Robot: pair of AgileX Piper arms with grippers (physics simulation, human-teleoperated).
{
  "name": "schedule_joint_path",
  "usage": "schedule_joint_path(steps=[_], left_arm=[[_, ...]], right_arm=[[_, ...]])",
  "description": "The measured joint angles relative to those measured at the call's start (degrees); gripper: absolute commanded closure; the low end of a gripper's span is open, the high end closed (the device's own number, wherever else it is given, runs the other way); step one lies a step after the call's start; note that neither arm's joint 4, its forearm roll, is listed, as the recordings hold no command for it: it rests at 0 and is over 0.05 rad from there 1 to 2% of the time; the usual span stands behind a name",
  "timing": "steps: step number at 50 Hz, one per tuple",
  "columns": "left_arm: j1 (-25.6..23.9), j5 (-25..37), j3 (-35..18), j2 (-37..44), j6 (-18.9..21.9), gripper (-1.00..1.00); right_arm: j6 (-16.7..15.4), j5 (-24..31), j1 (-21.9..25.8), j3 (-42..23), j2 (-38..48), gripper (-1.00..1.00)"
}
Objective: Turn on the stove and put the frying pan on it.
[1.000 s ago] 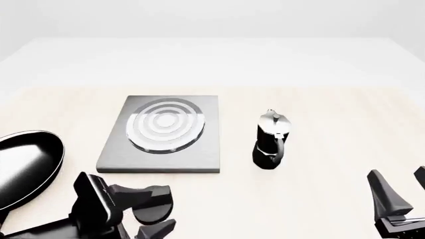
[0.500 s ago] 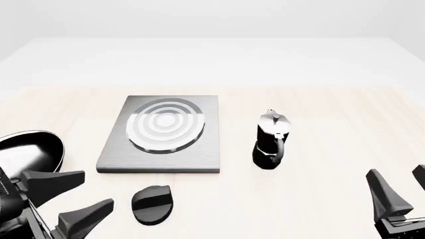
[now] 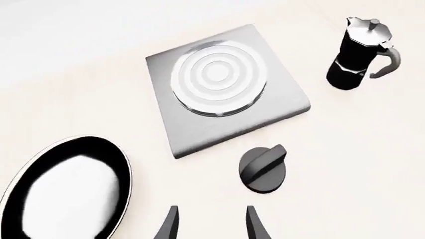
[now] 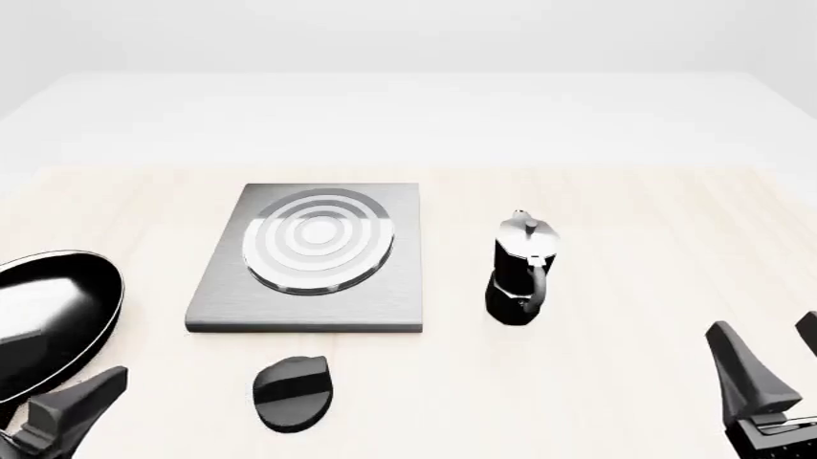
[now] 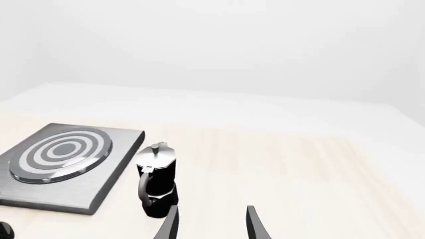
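Observation:
The stove [image 4: 313, 258] is a flat grey slab with a ringed burner, left of the table's middle; it also shows in the left wrist view [image 3: 226, 89] and the right wrist view [image 5: 63, 167]. The frying pan [image 4: 45, 320] lies on the table at the left edge, glossy black with a pale rim [image 3: 66, 191]. Its handle is out of view. My left gripper [image 3: 211, 226] is open and empty, low at the near left, just in front of the pan; one finger [image 4: 77, 409] shows in the front view. My right gripper [image 4: 763, 333] stands open and empty at the near right [image 5: 211, 226].
A black oval knob [image 4: 291, 392] lies on the table just in front of the stove [image 3: 264, 168]. A black-and-silver moka pot [image 4: 521, 273] stands upright to the right of the stove [image 5: 158, 181].
My left gripper has drawn back from the knob toward the near left corner and now sits mostly out of the front view. The right arm has not moved.

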Motion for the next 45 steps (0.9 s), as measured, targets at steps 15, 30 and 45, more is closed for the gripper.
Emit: schedule_joint_path(steps=[15, 30, 45], left_arm=[[13.6, 1.4, -1.6, 2.2, 5.3, -1.00], [24.6, 0.4, -1.4, 6.7, 11.2, -1.00], [34.1, -2.6, -1.4, 12.4, 17.5, -1.00]], right_arm=[[0.0, 0.2, 0.8, -0.1, 0.0, -1.00], [-0.1, 0.0, 1.4, 0.0, 0.1, -1.00], [-0.3, -0.3, 2.1, -0.2, 0.6, -1.00]])
